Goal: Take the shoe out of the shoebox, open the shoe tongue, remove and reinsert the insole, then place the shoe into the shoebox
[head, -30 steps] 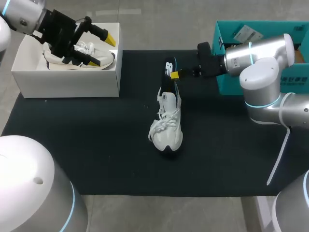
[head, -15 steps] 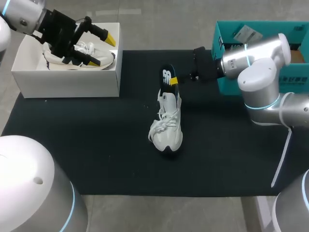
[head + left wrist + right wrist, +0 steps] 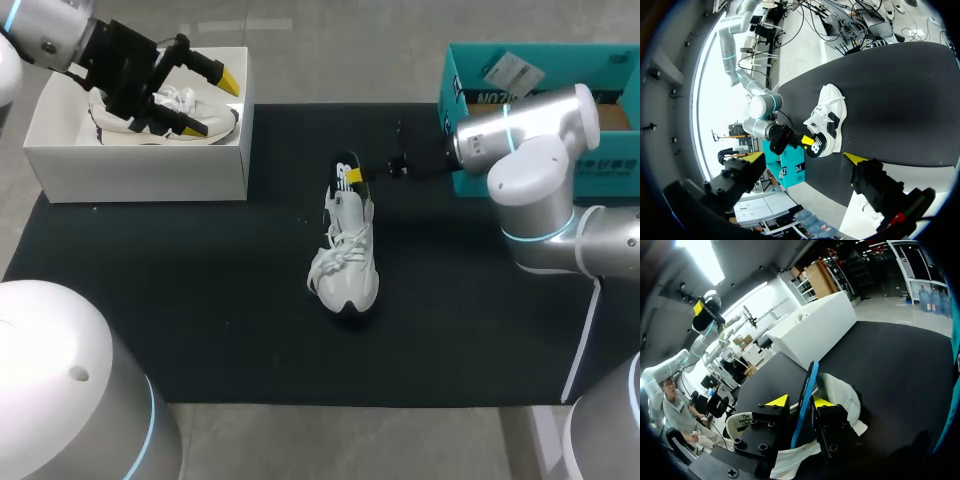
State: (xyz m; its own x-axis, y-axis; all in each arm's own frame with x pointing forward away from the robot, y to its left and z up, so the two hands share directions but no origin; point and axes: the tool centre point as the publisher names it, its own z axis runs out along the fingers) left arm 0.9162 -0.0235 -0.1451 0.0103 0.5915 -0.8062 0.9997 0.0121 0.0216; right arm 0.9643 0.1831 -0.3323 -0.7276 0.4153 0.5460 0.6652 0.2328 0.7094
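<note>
My left claw (image 3: pixel 213 104) hangs wide open over the white shoebox (image 3: pixel 140 170), upper left. At centre, the white sneaker (image 3: pixel 345 265) lies on the black mat (image 3: pixel 200 300). My right claw (image 3: pixel 353 176) pinches the black insole (image 3: pixel 343 168), which stands upright in the heel opening. I judge it best to keep the insole in line with the sole and angle it toe-ward. The mat gives flat footing. The teal box (image 3: pixel 470 70) stands upper right.

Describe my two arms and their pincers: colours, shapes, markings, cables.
Both the left arm and the right arm are rounded silver-grey tubes with thin cyan rings at the joints. The left pincer and the right pincer are black and blocky, each with two yellow-tipped fingers; screw heads dot the right one's blocks. A pale strap hangs from the right arm.
</note>
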